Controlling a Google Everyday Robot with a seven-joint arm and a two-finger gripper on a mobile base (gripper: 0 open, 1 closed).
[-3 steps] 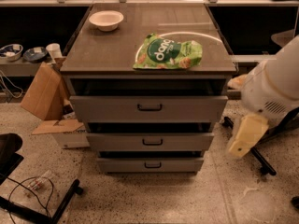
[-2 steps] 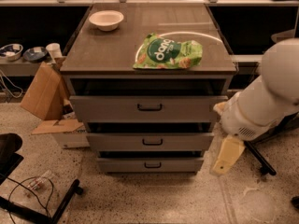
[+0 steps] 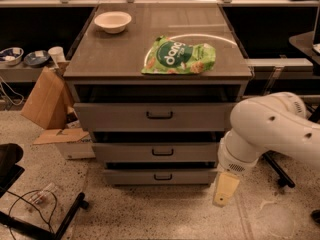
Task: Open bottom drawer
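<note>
The bottom drawer [image 3: 130,177] is the lowest and narrowest grey front of the cabinet [image 3: 100,59], with a small black bar handle [image 3: 163,176] at its centre. Its front sits close under the middle drawer [image 3: 125,152], and none of its inside shows. My gripper [image 3: 225,189] is a cream-coloured piece hanging from the white arm [image 3: 270,129]. It points down just off the bottom drawer's right end, at the drawer's height, to the right of the handle and apart from it.
A green snack bag [image 3: 179,57] and a white bowl [image 3: 113,21] lie on the cabinet top. A cardboard box [image 3: 47,99] leans at the cabinet's left. A black chair base and cables [image 3: 35,214] lie on the floor at left; another chair leg [image 3: 278,173] is at right.
The arm has swung left and down, from the cabinet's right side at top-drawer height to the bottom drawer's right end. The drawers have not moved.
</note>
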